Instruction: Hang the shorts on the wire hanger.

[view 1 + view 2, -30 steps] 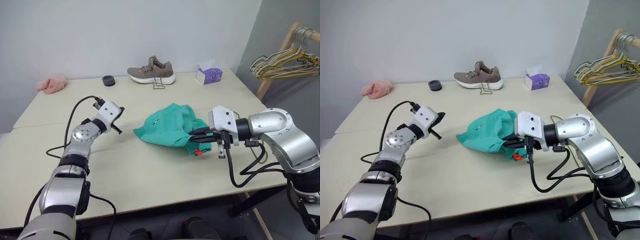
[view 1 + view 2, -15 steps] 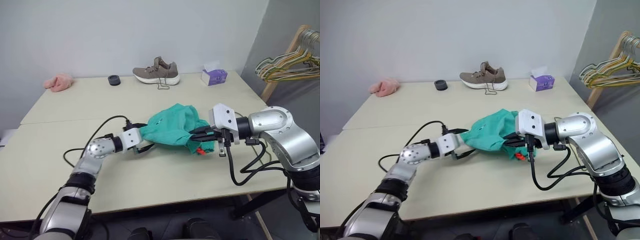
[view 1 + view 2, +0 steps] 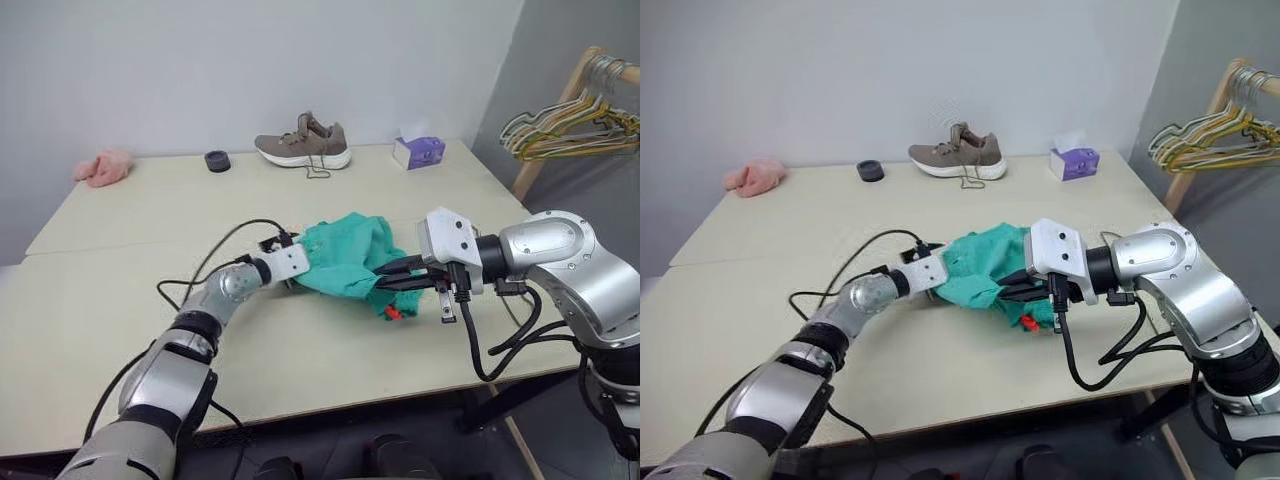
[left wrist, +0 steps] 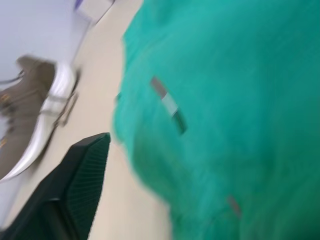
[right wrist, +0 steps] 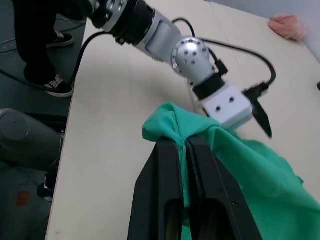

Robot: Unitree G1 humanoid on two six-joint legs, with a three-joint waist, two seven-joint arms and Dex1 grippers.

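Right now the crumpled teal-green fabric shorts (image 3: 352, 262) lie mid-tabletop (image 3: 120, 300), one edge clamped in the right pincer (image 5: 186, 150). The left pincer (image 3: 296, 285) is at the cloth's left edge; I cannot tell its spread. A shallow bite could slip or drag the bundle. Open room lies toward the near edge; wire hangers (image 3: 565, 125) hang close together.

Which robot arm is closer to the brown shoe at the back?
Left. The left tool sits at the shorts' near-left edge, more directly in front of the shoe. The right tool pinches the shorts farther right and nearer the table's front edge.
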